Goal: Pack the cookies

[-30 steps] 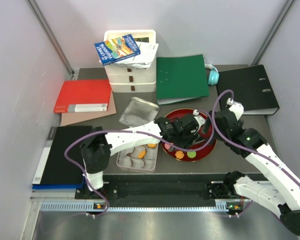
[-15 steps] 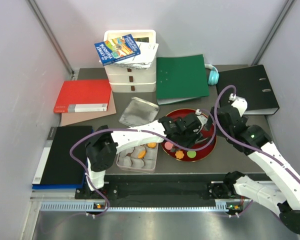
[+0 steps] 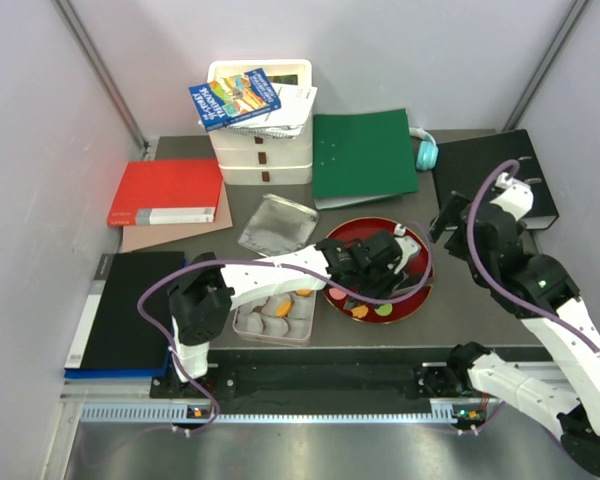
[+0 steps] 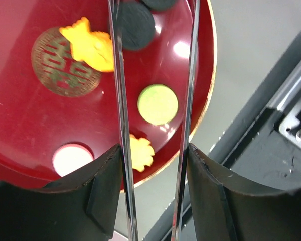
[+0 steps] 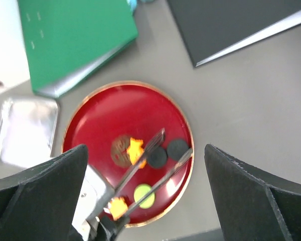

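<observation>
Most of the cookies (image 4: pixel 158 104) I can see lie loose on the red plate (image 4: pixel 30 115): an orange flower shape, an orange fish shape, a green round, a pink round and two black rounds (the second black one is cut off at the top edge of the left wrist view). One more orange piece shows at the far right corner of the tin (image 3: pixel 273 318), which stands just left of the plate, near the front edge of the tabletop (image 5: pixel 231 100).

My left hand (image 5: pixel 176 141) reaches over the plate with its long thin fingers (image 4: pixel 119 90) spread apart and nothing pinched. The green cookie shows in the gap between them, and one black cookie lies partly under the left finger. I cannot tell how high above the plate they hang.

My right hand (image 5: pixel 145 148) is raised well above the plate, looking down on it, released and empty.

A silver lid (image 3: pixel 277 222) lies behind the tin. A green folder (image 3: pixel 363 155) and a black binder (image 3: pixel 500 180) lie further back.
</observation>
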